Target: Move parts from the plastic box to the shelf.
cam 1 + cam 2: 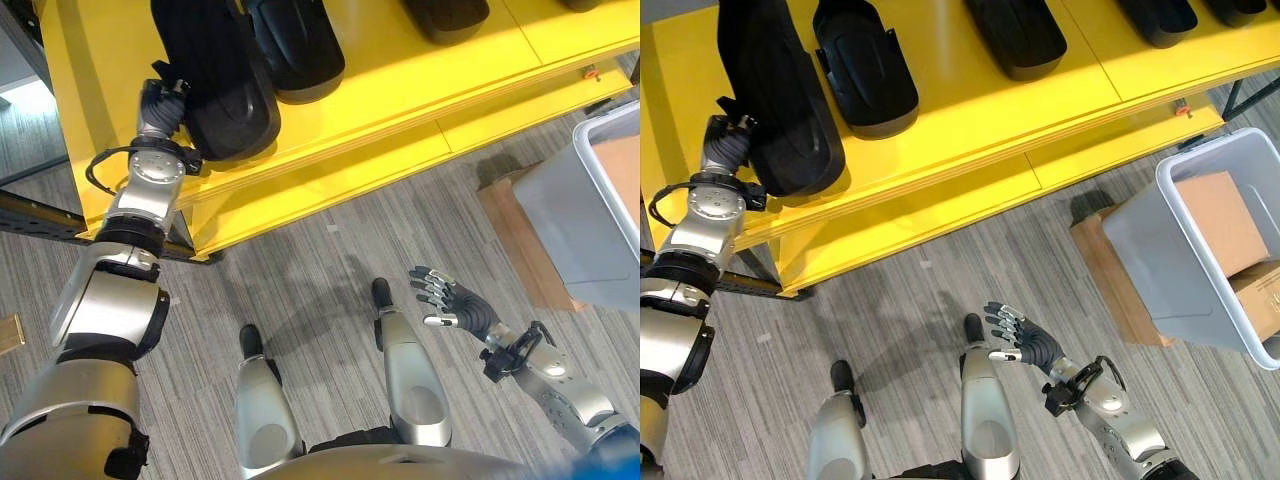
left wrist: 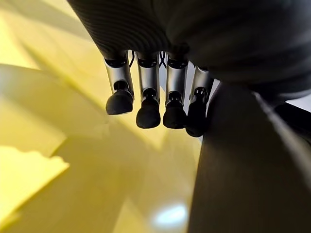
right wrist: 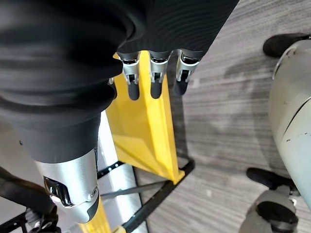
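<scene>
At upper left, the left hand (image 1: 160, 105) rests against a black part (image 1: 215, 75) lying on the yellow shelf (image 1: 400, 90), seemingly gripping it. Lower right, the right hand (image 1: 1025, 340) hangs relaxed, empty; grey plastic box (image 1: 1160, 250) at right.

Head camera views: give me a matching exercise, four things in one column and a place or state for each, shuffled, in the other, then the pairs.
Things:
1. left robot hand
2. right robot hand
3. plastic box
4. second black part

Places or states:
A. on the floor at the robot's right, cardboard inside
B. lying free on the yellow shelf, no hand near it
C. open, held over the grey floor
D. against the side of the black part at the shelf's left end

Pairs: 1-D, 2-C, 3-A, 4-B
</scene>
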`<state>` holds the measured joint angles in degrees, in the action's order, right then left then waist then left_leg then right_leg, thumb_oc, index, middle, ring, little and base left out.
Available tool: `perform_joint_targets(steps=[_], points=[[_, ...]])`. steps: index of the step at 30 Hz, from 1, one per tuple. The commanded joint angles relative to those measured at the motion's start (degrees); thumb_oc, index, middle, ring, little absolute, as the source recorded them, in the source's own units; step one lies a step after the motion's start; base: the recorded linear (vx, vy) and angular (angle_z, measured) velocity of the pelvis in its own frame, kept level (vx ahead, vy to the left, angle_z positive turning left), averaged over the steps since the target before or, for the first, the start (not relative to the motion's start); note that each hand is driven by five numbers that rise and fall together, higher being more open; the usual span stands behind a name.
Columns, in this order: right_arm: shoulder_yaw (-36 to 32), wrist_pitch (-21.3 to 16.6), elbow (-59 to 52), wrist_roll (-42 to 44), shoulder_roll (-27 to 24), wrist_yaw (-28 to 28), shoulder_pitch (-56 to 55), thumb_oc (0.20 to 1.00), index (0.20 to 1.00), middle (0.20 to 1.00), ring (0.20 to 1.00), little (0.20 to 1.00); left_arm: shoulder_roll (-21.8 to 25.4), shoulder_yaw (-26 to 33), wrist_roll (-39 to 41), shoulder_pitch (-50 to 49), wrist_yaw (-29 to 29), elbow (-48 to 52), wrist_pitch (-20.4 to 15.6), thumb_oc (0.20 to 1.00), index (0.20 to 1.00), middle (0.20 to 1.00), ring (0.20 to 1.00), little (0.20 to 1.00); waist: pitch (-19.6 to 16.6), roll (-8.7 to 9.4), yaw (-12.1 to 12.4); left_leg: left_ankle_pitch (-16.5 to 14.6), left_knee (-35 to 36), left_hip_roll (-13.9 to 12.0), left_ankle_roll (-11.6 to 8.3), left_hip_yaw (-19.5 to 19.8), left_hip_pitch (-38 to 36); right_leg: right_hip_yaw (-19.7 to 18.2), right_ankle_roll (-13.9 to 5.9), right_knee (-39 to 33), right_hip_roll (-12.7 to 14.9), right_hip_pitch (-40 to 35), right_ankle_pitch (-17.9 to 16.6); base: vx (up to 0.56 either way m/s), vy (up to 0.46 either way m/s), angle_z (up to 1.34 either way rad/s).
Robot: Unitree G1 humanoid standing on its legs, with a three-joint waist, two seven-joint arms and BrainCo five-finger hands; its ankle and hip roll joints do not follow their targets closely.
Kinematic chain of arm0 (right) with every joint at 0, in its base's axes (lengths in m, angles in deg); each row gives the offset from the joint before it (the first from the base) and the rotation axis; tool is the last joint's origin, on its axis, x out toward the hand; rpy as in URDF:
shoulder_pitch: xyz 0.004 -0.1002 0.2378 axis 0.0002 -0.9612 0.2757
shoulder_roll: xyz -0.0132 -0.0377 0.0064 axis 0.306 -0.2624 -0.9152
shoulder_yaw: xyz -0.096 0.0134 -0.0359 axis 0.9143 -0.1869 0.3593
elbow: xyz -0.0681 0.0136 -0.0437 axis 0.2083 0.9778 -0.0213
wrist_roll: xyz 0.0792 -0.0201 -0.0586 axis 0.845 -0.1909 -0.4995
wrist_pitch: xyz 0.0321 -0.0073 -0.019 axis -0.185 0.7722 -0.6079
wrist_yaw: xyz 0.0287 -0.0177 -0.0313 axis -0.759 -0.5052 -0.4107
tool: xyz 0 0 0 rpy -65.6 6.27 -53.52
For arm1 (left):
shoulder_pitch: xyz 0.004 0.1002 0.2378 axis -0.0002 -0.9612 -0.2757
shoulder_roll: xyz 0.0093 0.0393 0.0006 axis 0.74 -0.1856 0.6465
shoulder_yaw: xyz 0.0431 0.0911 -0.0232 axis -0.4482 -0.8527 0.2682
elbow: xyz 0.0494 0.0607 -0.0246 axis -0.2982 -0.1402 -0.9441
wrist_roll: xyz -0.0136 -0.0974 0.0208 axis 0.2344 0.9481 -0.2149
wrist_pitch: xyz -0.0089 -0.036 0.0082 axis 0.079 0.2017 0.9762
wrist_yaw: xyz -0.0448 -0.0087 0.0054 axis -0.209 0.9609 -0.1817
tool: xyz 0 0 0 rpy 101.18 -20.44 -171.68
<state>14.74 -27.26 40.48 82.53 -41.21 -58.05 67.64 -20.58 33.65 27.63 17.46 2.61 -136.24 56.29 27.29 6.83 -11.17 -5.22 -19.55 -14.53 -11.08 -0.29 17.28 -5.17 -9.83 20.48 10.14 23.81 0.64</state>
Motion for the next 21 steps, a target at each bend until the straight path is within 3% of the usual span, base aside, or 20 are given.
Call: perform_joint_targets(steps=[1,13,21], points=[[-2.53,-3.09,-1.25,2.69,0.37,-1.28,-3.33,1.0,1.0,1.0,1.0,1.0,5.22,-0.97,-0.32,3.73,0.72,-0.4,-2.38,0.2,0.2,0.2,0.2,0.2,-4.73,2.94,1.76,-3.59,-6.48,1.22,3.36,0.72,4.43,0.3,0.48,-2.17,3.19,1.35,-1.33,-0.02,0.016,0.04],[-3.65,-2.32,-1.28,3.63,-1.07,-3.47,-4.51,1.0,1.0,1.0,1.0,1.0,11.54,-7.97,-8.62,8.14,-1.86,-5.09,-0.74,0.2,0.2,0.2,0.2,0.2,-4.7,3.95,2.41,-4.38,-9.68,1.44,3.55,2.04,8.16,0.49,0.06,-2.32,3.48,2.25,-1.87,-0.01,0.019,0.06],[-5.42,-1.89,-2.17,4.45,-2.17,-4.43,-6.54,1.0,1.0,1.0,1.0,1.0,12.95,-12.03,-10.15,12.88,-2.55,-6.61,-0.33,0.2,0.2,0.2,0.2,0.2,-4.93,4.68,2.25,-4.66,-11.41,1.62,3.65,2.92,10.62,0.56,-0.03,-2.27,3.33,3.13,-2.05,0.0,0.001,0.0]])
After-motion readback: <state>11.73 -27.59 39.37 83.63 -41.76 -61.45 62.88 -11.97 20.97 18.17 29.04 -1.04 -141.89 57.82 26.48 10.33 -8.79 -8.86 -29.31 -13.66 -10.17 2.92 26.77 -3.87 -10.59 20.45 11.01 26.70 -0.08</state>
